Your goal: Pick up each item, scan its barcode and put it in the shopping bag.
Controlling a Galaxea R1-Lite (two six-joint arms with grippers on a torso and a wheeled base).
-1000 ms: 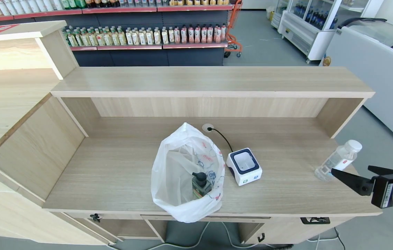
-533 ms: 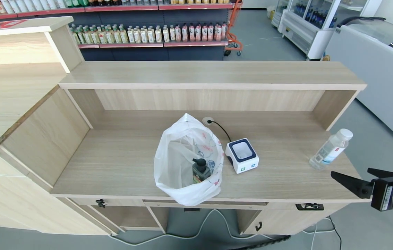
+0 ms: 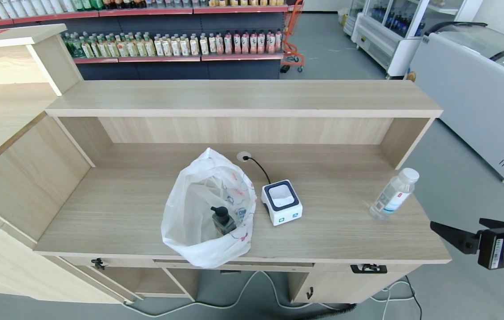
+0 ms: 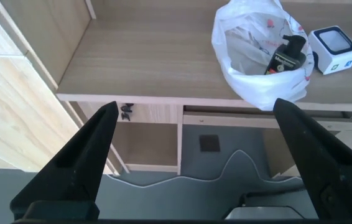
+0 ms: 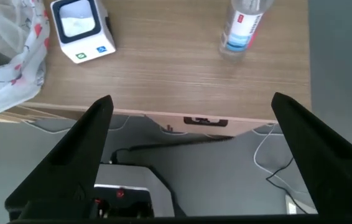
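Counter (image 3: 332, 235) holds one upright water bottle (image 3: 392, 195). Left gripper (image 4: 194, 102) and right gripper (image 5: 191, 98): jaws apart. Right should clasp it mid-body, barcode outward.

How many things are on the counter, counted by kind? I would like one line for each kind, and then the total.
Bags: 1, the white shopping bag.
Bottles: 2, the pump bottle inside the bag and the clear water bottle standing on the counter.
Scanners: 1, the scanner beside the bag.
Total: 4.
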